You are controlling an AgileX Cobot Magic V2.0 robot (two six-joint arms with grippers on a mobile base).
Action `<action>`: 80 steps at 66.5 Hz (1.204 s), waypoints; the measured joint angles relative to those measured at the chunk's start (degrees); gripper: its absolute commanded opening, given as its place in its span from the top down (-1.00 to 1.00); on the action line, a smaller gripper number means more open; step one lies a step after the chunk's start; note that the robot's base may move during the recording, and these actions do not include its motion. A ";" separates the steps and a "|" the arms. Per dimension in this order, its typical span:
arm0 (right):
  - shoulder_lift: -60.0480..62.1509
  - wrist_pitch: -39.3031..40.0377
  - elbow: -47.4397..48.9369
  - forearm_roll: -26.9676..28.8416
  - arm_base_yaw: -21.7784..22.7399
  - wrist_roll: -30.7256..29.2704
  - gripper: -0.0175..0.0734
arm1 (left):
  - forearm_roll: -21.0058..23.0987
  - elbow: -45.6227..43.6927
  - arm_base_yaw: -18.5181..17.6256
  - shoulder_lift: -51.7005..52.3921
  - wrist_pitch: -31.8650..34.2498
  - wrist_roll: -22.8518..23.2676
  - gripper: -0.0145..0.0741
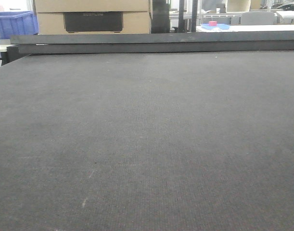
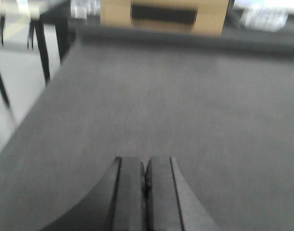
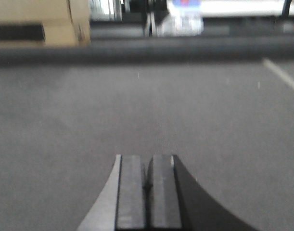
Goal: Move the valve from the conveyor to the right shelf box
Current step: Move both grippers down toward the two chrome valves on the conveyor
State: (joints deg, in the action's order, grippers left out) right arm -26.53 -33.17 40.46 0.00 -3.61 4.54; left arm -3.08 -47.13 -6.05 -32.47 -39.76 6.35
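Note:
The conveyor (image 1: 147, 139) is a wide dark grey woven belt that fills the front view; it also shows in the left wrist view (image 2: 185, 106) and the right wrist view (image 3: 89, 115). No valve is in view on it. My left gripper (image 2: 145, 163) hangs over the belt with its jaws pressed together, nothing between them. My right gripper (image 3: 147, 161) also hangs over the belt, jaws together and empty. Neither gripper shows in the front view. The right shelf box is out of view.
Cardboard boxes (image 1: 91, 17) stand behind the belt's far edge, with a blue crate (image 1: 14, 23) at the far left. A white table with a pink object (image 1: 212, 23) is at the back right. The belt's left edge drops to the floor (image 2: 17, 82).

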 measured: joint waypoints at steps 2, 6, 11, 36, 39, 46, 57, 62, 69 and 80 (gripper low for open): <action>-2.32 -1.75 2.22 0.00 0.00 0.00 0.98 | -0.11 -2.76 0.00 -2.61 -2.64 0.00 0.92; -7.59 -4.87 5.80 0.00 0.00 0.00 0.98 | -0.11 -7.04 0.00 -8.45 -8.00 0.00 0.92; -13.47 -10.51 10.58 -0.35 0.00 0.00 0.98 | -0.11 -12.34 0.00 -15.02 -14.02 0.00 0.92; -36.42 -24.26 22.98 -0.46 0.00 0.00 0.98 | -0.11 -20.78 0.00 -34.82 -14.15 0.00 0.92; -38.61 -26.62 24.31 -0.46 0.00 0.00 0.98 | -0.11 -20.82 0.00 -35.92 -13.77 0.00 0.92; -44.08 -31.00 26.94 -0.55 0.00 0.00 0.98 | -0.11 -21.06 0.00 -37.88 -13.64 0.00 0.92; -51.93 -35.77 30.62 -2.14 0.00 0.00 0.97 | -0.11 -21.06 0.00 -38.84 -13.64 0.00 0.92; -54.47 -36.22 32.06 -3.31 0.00 -1.47 0.91 | -0.11 -21.06 0.00 -38.84 -13.64 0.00 0.92; -57.44 -36.33 33.01 -3.51 0.00 -4.54 0.62 | -0.11 -21.06 0.00 -38.84 -13.64 0.00 0.92; -59.02 -36.55 33.10 -3.39 0.00 -5.74 -0.06 | -0.11 -21.06 0.00 -38.84 -13.85 0.00 0.92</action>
State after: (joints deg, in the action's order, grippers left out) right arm -85.55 -69.72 73.57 -3.39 -3.61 -1.20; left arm -3.19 -68.19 -6.05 -71.31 -53.61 6.35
